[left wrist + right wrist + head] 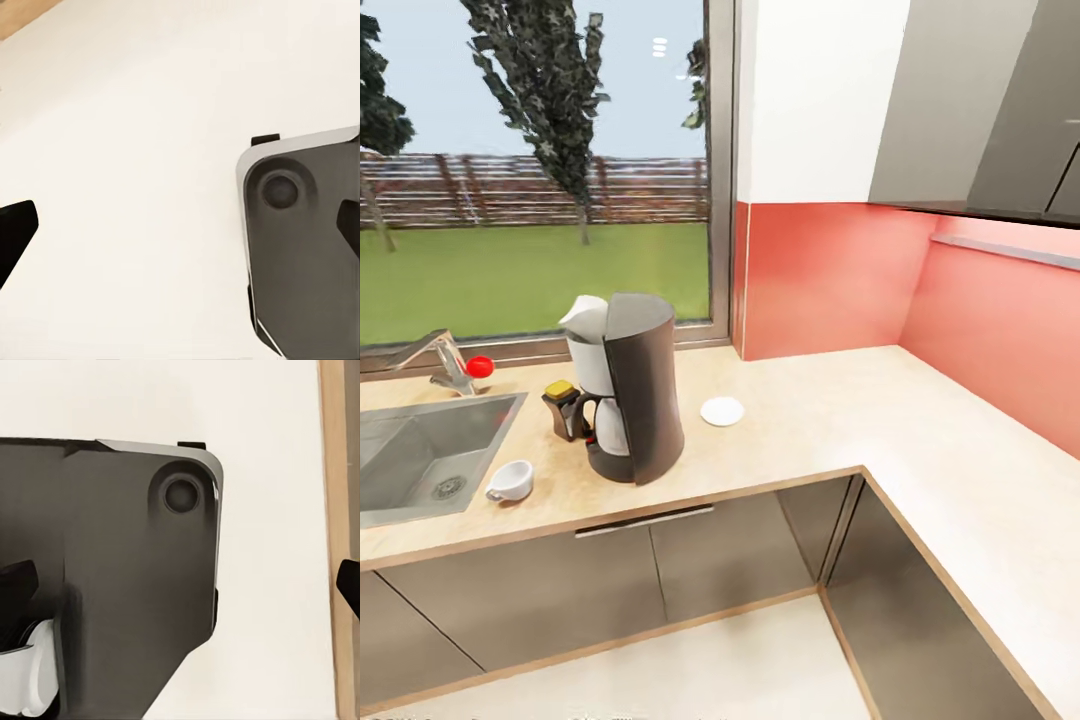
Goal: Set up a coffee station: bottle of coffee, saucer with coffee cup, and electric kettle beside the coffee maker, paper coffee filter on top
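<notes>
Status entry, coffee station.

- Maker (628,398): standing on the counter (800,425) near the sink (420,450), w/ something white sitting on top of it, prob. the paper filter; I can't confirm from here.
- Bottle (565,408): already on the counter, touching or just beside the maker on the sink side, yellow cap up.
- Saucer (722,411): lying flat on the counter, near the maker on the side away from the sink, nothing on it.
- Cup (511,481): sitting by the sink's edge, well apart from the saucer, maker between them.
- Kettle: I'm not seeing it on this stretch of counter.

Step in hand, as I'm judging it: cup onto saucer is outstanding, kettle too. I'm reading the rig as standing off from the counter, arms hanging low over pale floor.

Next move: I'm thinking close in on the counter, reach for the cup w/ the left arm since it's on that side, carry it round the maker w/o bumping the bottle, set it centred on the saucer.

Claws:
- Left claw (180,225): fingers (15,232) are sitting at opp. edges of the wrist view, so spread wide, holding nothing, floor and robot base (307,240) beneath.
- Right claw (187,592): same, wide apart, gripping nothing, base below.
</notes>
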Motion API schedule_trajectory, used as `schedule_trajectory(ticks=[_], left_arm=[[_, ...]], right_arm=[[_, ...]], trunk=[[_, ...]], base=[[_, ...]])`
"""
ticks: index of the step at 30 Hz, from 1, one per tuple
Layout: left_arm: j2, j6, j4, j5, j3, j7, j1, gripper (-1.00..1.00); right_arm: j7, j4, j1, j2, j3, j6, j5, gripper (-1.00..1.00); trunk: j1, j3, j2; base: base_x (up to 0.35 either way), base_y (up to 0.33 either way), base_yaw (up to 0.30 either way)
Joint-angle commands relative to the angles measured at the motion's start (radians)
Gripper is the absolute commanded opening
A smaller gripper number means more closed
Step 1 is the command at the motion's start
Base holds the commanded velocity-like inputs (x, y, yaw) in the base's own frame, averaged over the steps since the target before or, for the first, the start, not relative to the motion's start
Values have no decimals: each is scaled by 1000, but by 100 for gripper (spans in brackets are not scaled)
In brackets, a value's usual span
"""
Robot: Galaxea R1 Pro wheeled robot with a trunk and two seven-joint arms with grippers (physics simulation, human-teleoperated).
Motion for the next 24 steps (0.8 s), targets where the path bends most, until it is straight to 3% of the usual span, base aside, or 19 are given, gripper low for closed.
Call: schedule_trajectory(ticks=[1, 3, 11, 17, 24], left_arm=[[0, -2, 1, 2, -5, 7, -1, 100], [0, -3, -1, 2, -3, 6, -3, 100], [-12, -7, -11, -7, -5, 3, -109, 100], [-22, -7, -126, -11, -11, -11, -206, 100], [-59, 4, -342, -12, -12, -77, -247, 100]], right_arm=[[0, 1, -1, -1, 8, -4, -11, 100], [0, 1, -1, -4, 7, -4, -11, 100], [-1, -59, -1, -4, 6, -5, -13, 100], [-3, -349, -1, -4, 4, -5, -12, 100], [-5, -707, -1, -3, 3, -6, -14, 100]], trunk=[[0, -2, -2], [0, -3, -2], [0, -3, -2], [0, -3, -2], [0, -3, -2]], base=[[-13, -4, 58], [-7, -2, 33], [0, 0, 1], [0, 0, 0], [0, 0, 0]])
